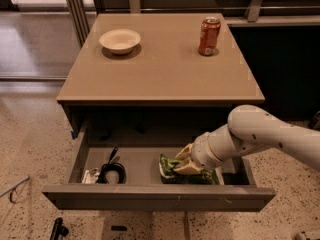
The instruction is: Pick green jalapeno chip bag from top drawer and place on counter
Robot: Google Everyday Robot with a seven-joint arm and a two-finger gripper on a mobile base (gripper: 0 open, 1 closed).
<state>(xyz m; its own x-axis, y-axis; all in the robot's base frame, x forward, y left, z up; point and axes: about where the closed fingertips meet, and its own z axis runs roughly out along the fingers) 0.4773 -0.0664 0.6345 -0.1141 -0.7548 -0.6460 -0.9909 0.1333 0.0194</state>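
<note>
Inspection is running left to right. The top drawer (150, 196) is standing pulled out below the counter (160, 69). In its left half a small crumpled wrapper (90, 176) is lying by the front corner, with a coiled black cable (113, 172) just beside it. On the counter above, a pale bowl (120, 40) is sitting toward the back left.

The green jalapeno chip bag (172, 168) is lying flat in the right half of the drawer, close behind the front panel. Its long axis is running side to side, parallel to the drawer front. It is well apart from the cable.

The gripper (186, 161) is sitting down inside the drawer, directly on the middle of the bag and covering part of it. The bag is therefore lying straight under the gripper, with green showing to the left and a strip showing to the right. Whether the gripper is clamping the bag or merely resting on it cannot be told.

A red soda can (209, 35) is standing upright at the back right of the counter. The white arm (260, 134) is reaching in from the right, crossing the drawer's right end.

Judgement: the gripper is in place at the bag and the lift is not yet made. The lift is going to need a straight rise clear of the counter edge overhead.
</note>
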